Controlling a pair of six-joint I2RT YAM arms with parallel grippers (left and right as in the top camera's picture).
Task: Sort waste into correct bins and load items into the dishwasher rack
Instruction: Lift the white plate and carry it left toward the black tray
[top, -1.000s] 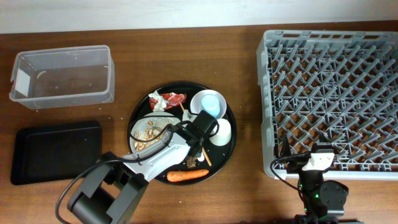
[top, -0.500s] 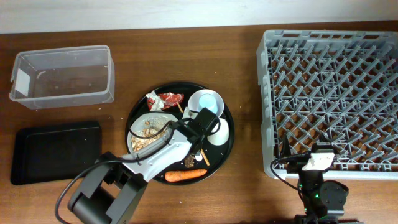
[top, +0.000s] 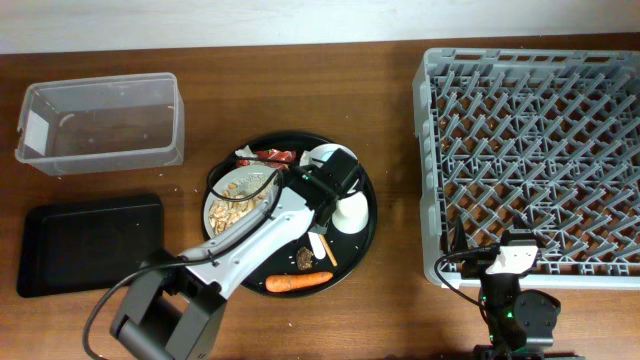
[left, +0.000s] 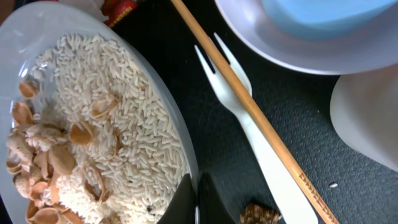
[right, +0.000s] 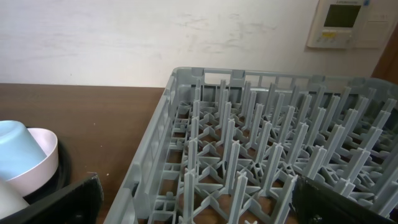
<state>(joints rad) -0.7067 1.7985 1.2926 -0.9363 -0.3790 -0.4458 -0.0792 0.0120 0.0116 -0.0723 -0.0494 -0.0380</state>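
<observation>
Glossy round plate (left: 182, 138) of grainy rice (left: 118, 106): left tool (left: 198, 202) pinches rim, right tool (right: 199, 202) agape.

A brown wooden table (top: 300, 90) spreads across the whole scene, its grain running left to right. Left of centre sits a large round black tray (top: 352, 250) — a small dark brown lump (top: 305, 258) lies on its near part. Beyond the table's far edge stands a pale wall (right: 124, 37), scuffed in places — high at its right hangs a white control panel (right: 342, 22) with a small greenish screen.
</observation>
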